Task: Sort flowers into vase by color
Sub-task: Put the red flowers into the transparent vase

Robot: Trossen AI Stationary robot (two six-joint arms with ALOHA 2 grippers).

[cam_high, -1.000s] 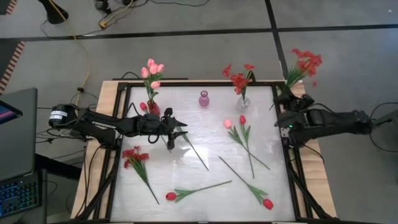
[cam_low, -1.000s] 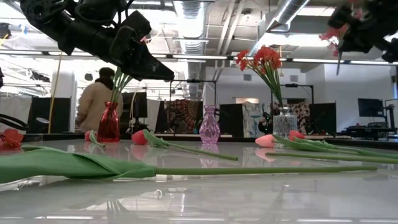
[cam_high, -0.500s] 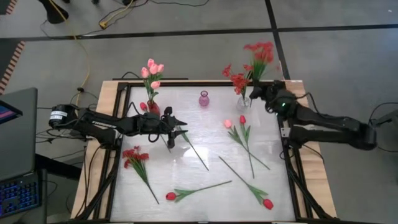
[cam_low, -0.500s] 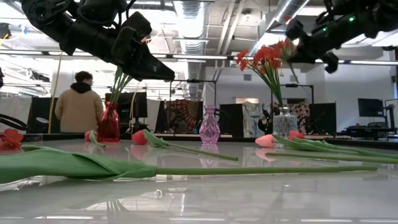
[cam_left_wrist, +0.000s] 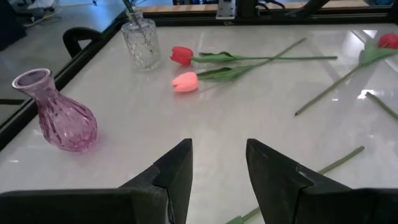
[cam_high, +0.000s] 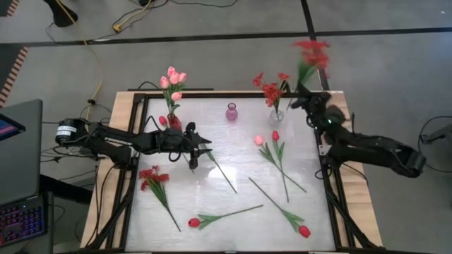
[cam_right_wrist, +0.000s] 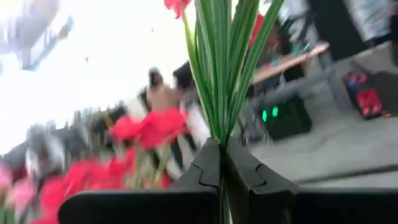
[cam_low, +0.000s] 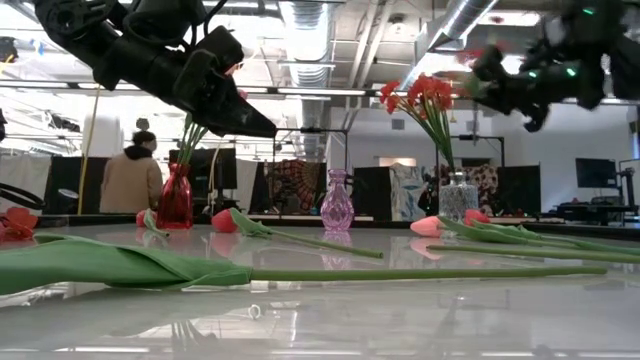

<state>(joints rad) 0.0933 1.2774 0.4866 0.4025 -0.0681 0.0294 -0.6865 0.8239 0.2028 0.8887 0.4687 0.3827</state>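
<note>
Held spray: red spray [cam_high: 311,55] pinched by its stems in the right gripper [cam_right_wrist: 222,163], lifted just beyond the table's far right corner, close to the clear vase [cam_high: 276,115]; blossoms blurred.
Right gripper: fingers pressed together on the green stems, visible in the right wrist view.
Clear vase: far right of the table [cam_high: 233,159]; already holds red blossoms [cam_high: 271,90].
Red vase: red vase [cam_high: 173,123] at far left holds pink tulips [cam_high: 172,80].
Purple vase: purple vase [cam_left_wrist: 61,113] at far centre; appears empty.
Loose flowers: 1 pink tulip [cam_left_wrist: 186,81] and 1 red tulip [cam_left_wrist: 181,55] lie side by side right of centre; 2 more red tulips [cam_high: 194,222] near the front edge, the other at [cam_high: 304,231]; 1 red spray [cam_high: 151,176] at front left; 1 small red tulip [cam_low: 225,220] beside the red vase, near the left arm; 1 tulip under the left gripper.
Left gripper: left gripper [cam_left_wrist: 217,163] hovers above the table just in front of the red vase, fingers spread, nothing between them; a tulip lies under and ahead of it.
Progress: judged under half done. 2 vases started by colour, 1 spray in transit, likely bound for the clear vase.
Left to do: about 7 flowers on the table to sort.
Background: a person [cam_low: 132,178] stands behind the table in the low view.
</note>
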